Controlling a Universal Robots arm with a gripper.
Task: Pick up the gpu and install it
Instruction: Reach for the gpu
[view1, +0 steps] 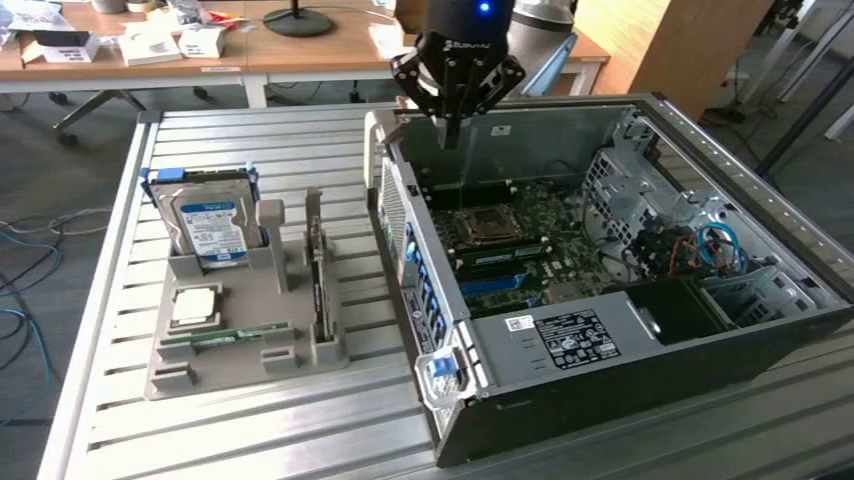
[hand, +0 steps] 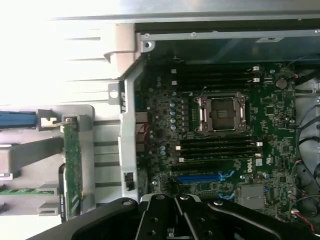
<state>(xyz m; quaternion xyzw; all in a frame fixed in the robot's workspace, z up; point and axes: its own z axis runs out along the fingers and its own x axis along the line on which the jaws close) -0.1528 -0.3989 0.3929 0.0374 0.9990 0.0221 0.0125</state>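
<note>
The gpu stands on edge in a slot of the grey holder tray on the slatted table. It is untouched, and its long axis runs from the far side of the tray toward the camera, roughly parallel to the near wall of the open computer case just beside it. The RAM stick and the hard drive sit further toward the exterior view's left on the same tray. The gripper hangs above the far corner of the case, over the motherboard, with its fingers together and nothing between them. From there the card lies toward the exterior view's left and nearer the camera, on the other side of the case wall and well apart. In the wrist view the card shows as a narrow strip outside the chassis, off to the side of the gripper.
</note>
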